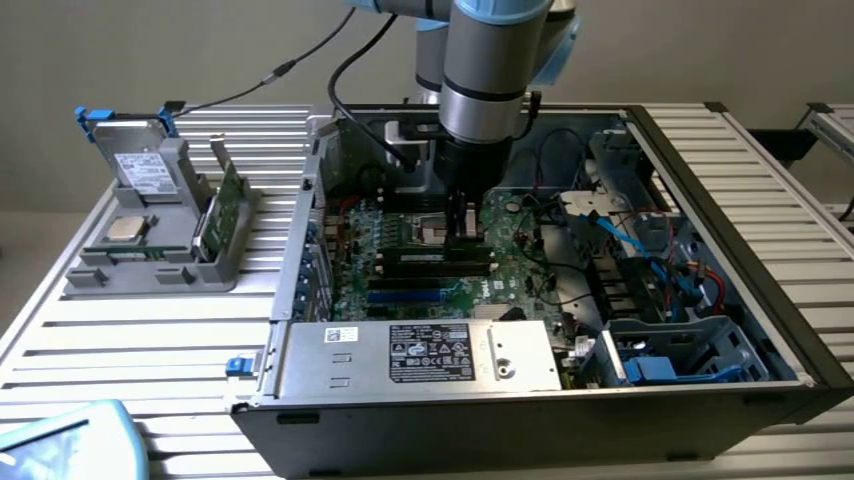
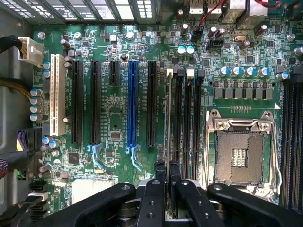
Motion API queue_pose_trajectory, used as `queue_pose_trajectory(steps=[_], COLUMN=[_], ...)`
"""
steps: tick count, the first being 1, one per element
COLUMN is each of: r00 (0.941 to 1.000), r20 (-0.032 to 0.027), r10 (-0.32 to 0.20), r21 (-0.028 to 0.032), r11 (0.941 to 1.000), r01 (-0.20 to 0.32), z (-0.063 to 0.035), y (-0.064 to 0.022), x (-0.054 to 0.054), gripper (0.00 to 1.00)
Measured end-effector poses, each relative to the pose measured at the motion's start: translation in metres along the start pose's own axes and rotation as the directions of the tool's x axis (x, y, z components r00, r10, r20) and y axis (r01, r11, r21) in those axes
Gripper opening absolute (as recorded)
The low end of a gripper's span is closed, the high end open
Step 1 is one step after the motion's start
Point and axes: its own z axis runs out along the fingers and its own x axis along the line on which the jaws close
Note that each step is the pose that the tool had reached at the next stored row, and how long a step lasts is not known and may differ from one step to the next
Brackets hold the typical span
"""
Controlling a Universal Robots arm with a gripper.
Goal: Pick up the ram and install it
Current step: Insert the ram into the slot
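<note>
So we're looking at the silver-and-light-blue robot arm hanging straight down, wrist pointing downward. We're seeing its black two-finger gripper squeezing nearly closed, black metal fingers pinching the thin green ram stick edge-on between them.

Green motherboard shows one blue slot and one white slot; black gripper grips green-edged ram; grey tray sits at nine o'clock of black case.
</note>
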Motion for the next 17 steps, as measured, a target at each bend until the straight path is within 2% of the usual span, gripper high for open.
queue_pose_trajectory(steps=[4, 8, 17], r00=[1.0000, 1.0000, 1.0000], r20=[-0.0011, -0.0048, -0.0049], r10=[-0.005, -0.007, -0.007], r21=[0.0001, 0.0002, -0.0001], r11=[1.0000, 1.0000, 1.0000], r01=[0.005, 0.007, 0.007], z=[0.0008, 0.0011, 0.0044], y=[-0.0001, -0.0001, -0.0003], x=[-0.0005, -0.0006, -0.0032], gripper=[0.14, 0.14, 0.14])
